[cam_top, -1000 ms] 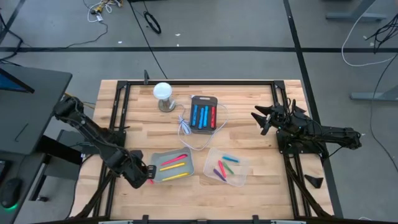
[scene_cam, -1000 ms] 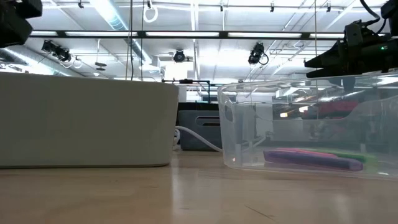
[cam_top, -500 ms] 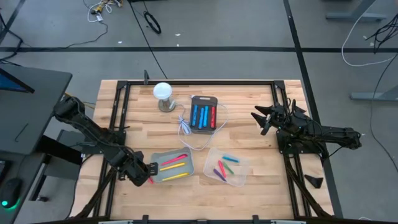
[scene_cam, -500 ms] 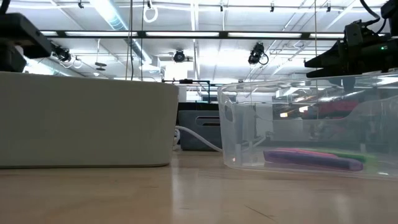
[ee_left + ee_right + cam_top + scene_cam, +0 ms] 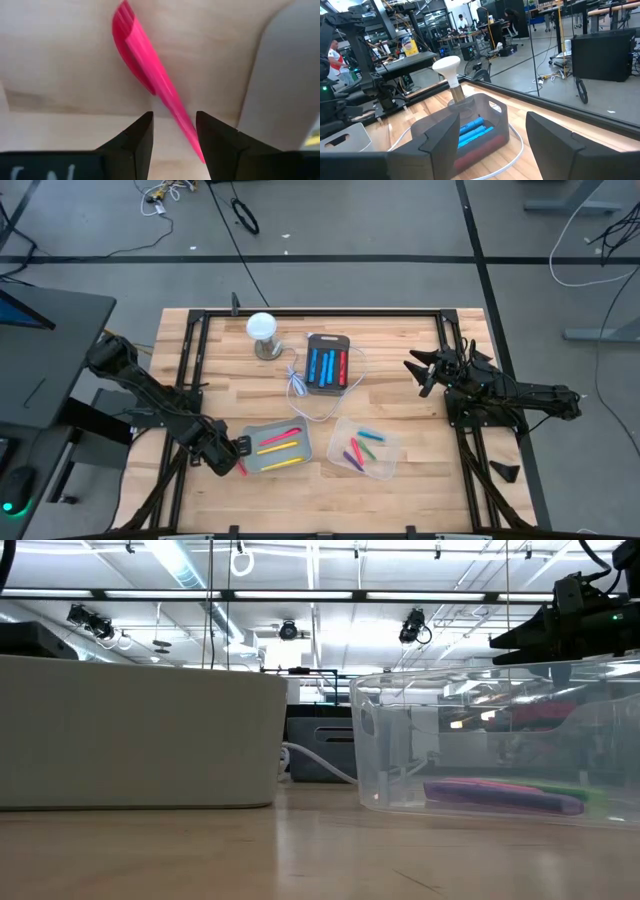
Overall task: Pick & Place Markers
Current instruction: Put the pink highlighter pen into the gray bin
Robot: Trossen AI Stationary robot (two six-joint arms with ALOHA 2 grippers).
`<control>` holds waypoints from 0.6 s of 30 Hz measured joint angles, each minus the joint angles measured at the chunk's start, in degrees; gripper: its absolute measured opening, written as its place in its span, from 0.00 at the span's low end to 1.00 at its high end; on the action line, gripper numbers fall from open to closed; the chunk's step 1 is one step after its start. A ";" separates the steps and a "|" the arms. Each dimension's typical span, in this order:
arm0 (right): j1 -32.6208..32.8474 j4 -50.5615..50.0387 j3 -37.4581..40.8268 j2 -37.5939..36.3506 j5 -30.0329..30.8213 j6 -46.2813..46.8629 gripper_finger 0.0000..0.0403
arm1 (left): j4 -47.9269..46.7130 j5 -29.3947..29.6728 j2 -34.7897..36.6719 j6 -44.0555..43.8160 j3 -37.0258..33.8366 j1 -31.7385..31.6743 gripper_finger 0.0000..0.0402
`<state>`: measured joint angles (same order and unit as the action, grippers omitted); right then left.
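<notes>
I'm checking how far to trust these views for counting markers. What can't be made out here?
- Low view: the grey tray's opaque wall hides its markers.
- Low view: the dark case is mostly behind the tray and the clear bin.
- High view: the left gripper covers most of the pink marker.
- Left wrist view: the pink marker's lower end runs behind a finger; grip unclear.
- High view: markers in the clear bin overlap, so no sure count.
</notes>
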<state>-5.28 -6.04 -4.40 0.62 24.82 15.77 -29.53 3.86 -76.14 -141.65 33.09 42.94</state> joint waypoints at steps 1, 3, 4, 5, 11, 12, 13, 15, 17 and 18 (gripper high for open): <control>0.00 0.00 0.00 0.00 0.00 0.00 0.57 | 0.21 0.00 -0.27 -0.16 -0.24 -0.02 0.38; 0.00 0.00 0.00 -0.02 0.00 0.00 0.57 | 1.04 -0.12 -1.07 -0.23 -0.90 -0.24 0.38; 0.00 0.00 0.00 0.00 0.00 0.00 0.57 | 1.65 -0.23 -1.57 -0.18 -1.07 -0.38 0.38; 0.00 0.00 0.00 0.00 0.00 0.01 0.57 | 2.17 -0.31 -2.10 -0.18 -1.27 -0.39 0.38; 0.00 0.00 0.01 0.00 0.00 0.01 0.57 | 2.52 -0.81 -3.37 1.69 -1.32 -0.39 0.38; 0.00 0.04 0.00 0.00 0.00 0.00 0.57 | 2.59 -0.83 -3.21 2.76 -1.35 -0.39 0.38; 0.01 0.01 0.00 -0.02 0.00 0.00 0.57 | 2.74 -0.87 -3.04 3.53 -1.41 -0.37 0.38; 0.00 0.01 0.00 -0.01 0.00 0.00 0.57 | 2.85 -0.96 -3.03 5.20 -1.43 -0.33 0.38; 0.01 0.02 0.00 -0.01 0.00 0.00 0.57 | 2.88 -1.34 -3.04 5.40 -1.43 -0.35 0.38; 0.00 0.02 0.00 -0.02 0.00 0.02 0.57 | 2.81 -1.59 -3.06 5.07 -1.47 -0.35 0.38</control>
<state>-5.28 -6.02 -4.40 0.60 24.82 15.79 -26.72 2.27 -79.20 -136.58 31.62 42.59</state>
